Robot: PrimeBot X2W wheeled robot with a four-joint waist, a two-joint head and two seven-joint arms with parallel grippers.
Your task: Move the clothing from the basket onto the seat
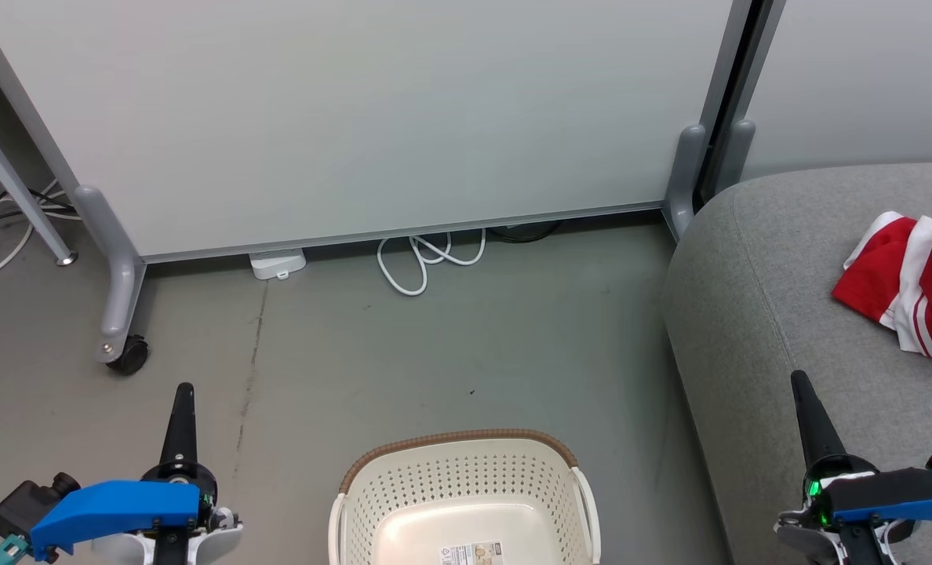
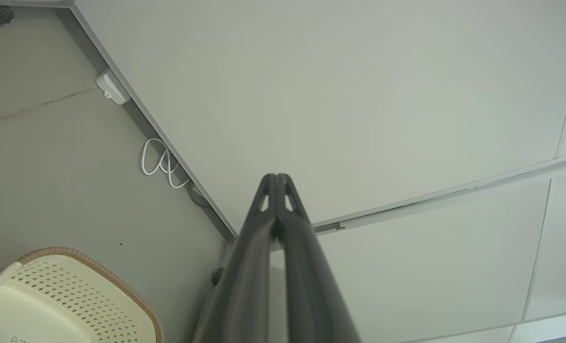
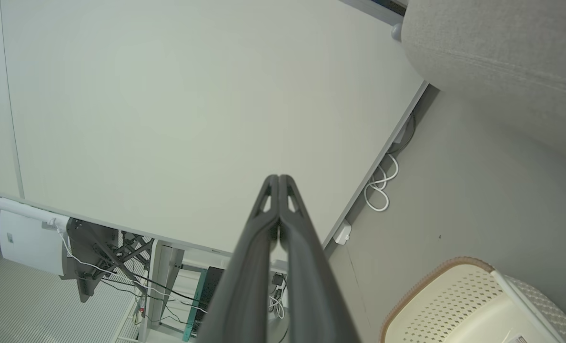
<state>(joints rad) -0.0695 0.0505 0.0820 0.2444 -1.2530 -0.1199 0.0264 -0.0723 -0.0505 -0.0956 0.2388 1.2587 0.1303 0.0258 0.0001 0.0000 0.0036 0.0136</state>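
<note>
The cream basket [image 1: 403, 486] with its brown rim stands on the floor at the bottom centre, only a label on its bare floor. Red and white clothing [image 1: 909, 286] lies crumpled on the grey seat [image 1: 764, 314] at the right. My left gripper [image 1: 183, 391] is at the lower left, shut and holding nothing, to the left of the basket. My right gripper [image 1: 798, 379] is shut and holding nothing above the seat's front part, short of the clothing. The basket's rim [image 2: 97, 271] shows in the left wrist view to the left of my shut left gripper [image 2: 276, 177]. In the right wrist view my shut right gripper [image 3: 279, 178] points at the partition, with the basket [image 3: 435, 305] and the seat [image 3: 502, 57] alongside.
A pale partition panel [image 1: 356, 118] on grey castor feet [image 1: 125, 314] stands behind the basket. A white cable [image 1: 423, 263] and a white power block [image 1: 278, 263] lie at its base. Bare grey floor [image 1: 435, 353] lies between the basket and the partition.
</note>
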